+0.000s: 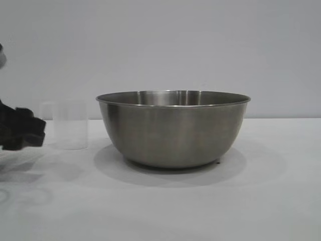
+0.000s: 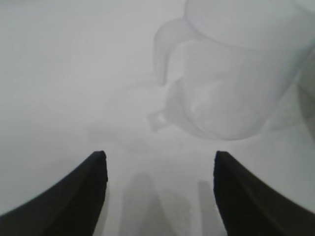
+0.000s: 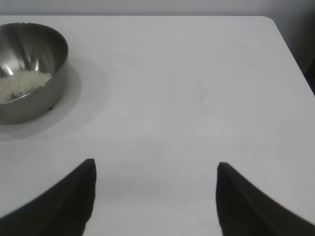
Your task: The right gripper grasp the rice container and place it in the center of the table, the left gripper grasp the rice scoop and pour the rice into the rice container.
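Observation:
The rice container (image 1: 173, 128), a big steel bowl, stands mid-table; the right wrist view shows it (image 3: 29, 73) with rice (image 3: 22, 83) heaped inside. The rice scoop (image 1: 70, 124), a clear plastic cup, stands upright on the table left of the bowl; its loop handle (image 2: 165, 46) faces my left gripper. My left gripper (image 2: 160, 157) is open just short of the scoop (image 2: 231, 78), nothing between its fingers; in the exterior view it (image 1: 22, 133) sits at the left edge. My right gripper (image 3: 155, 164) is open over bare table (image 3: 197, 73), well away from the bowl.
The table's far edge and rounded corner (image 3: 268, 19) show in the right wrist view. White tabletop (image 1: 271, 201) spreads to the right of and in front of the bowl. A plain grey wall stands behind.

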